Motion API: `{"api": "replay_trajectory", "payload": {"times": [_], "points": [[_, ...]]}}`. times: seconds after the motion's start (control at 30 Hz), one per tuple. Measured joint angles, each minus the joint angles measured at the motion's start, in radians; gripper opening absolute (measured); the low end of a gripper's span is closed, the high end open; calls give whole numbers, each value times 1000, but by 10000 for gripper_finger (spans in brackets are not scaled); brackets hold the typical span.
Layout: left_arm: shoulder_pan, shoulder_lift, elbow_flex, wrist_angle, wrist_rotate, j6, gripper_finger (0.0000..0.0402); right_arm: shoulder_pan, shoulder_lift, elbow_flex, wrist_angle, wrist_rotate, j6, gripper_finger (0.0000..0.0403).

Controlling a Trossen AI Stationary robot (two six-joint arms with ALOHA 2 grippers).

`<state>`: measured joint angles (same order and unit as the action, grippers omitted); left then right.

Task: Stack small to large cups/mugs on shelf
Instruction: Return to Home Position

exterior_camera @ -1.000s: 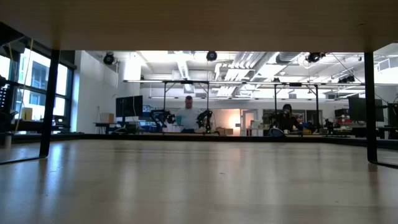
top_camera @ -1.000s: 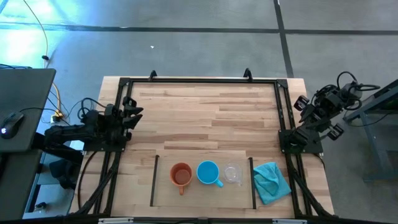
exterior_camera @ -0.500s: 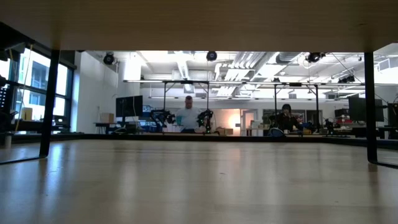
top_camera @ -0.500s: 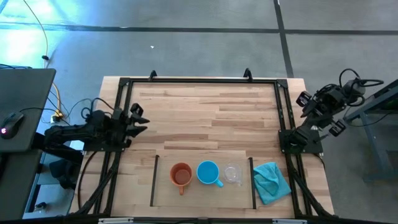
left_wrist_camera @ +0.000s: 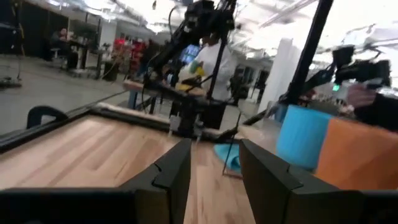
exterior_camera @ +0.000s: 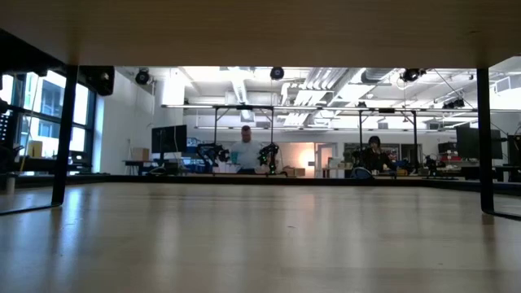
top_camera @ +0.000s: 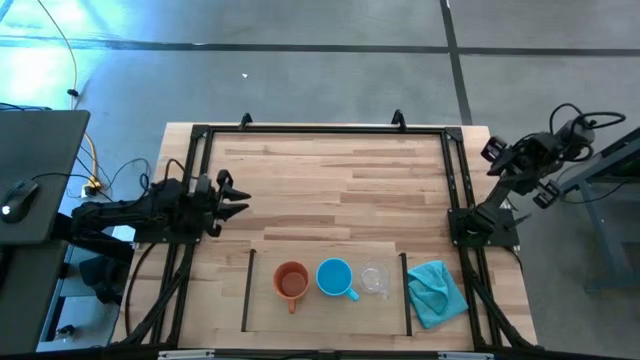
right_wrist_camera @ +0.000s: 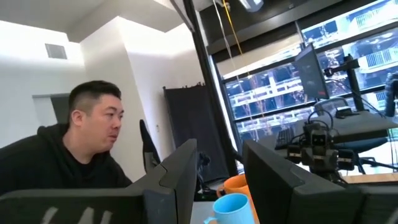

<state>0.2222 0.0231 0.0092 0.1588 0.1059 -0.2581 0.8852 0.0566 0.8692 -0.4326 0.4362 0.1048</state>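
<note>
The orange mug [top_camera: 291, 282], blue mug [top_camera: 334, 277] and clear glass cup [top_camera: 374, 279] stand side by side in a row on the pale shelf [top_camera: 325, 315] at the table's near edge. From above we also see a crumpled teal cloth [top_camera: 437, 292] just past the shelf's right strip. The left gripper [top_camera: 238, 196] hovers over the left side of the striped tabletop [top_camera: 330, 180], well apart from the mugs, its fingers parted and empty. Since a second ago it has reached farther inward, and the right arm [top_camera: 525, 160] has swung farther beyond the right edge.

At table height we see smooth wood between black frame posts [exterior_camera: 64, 134]. A dark shape [exterior_camera: 99, 79] has newly appeared beside the left post.

Past the left wrist, the orange and blue cylinders stand ahead of the fingers, which leave a modest gap.

Past the right wrist, the right gripper [right_wrist_camera: 221, 171] is modestly parted and empty, with both round mugs far off. A person [right_wrist_camera: 68, 149] in a dark hoodie sits beyond.
</note>
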Motion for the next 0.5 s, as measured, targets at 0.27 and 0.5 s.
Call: {"api": "replay_trajectory", "payload": {"times": [0.27, 0.5], "points": [[0, 0, 0, -46, 32, 40, 124, 0, 0, 22, -38, 24, 3, 122], [0, 0, 0, -67, 118, 87, 124, 0, 0, 22, -61, 64, 12, 122]]}}
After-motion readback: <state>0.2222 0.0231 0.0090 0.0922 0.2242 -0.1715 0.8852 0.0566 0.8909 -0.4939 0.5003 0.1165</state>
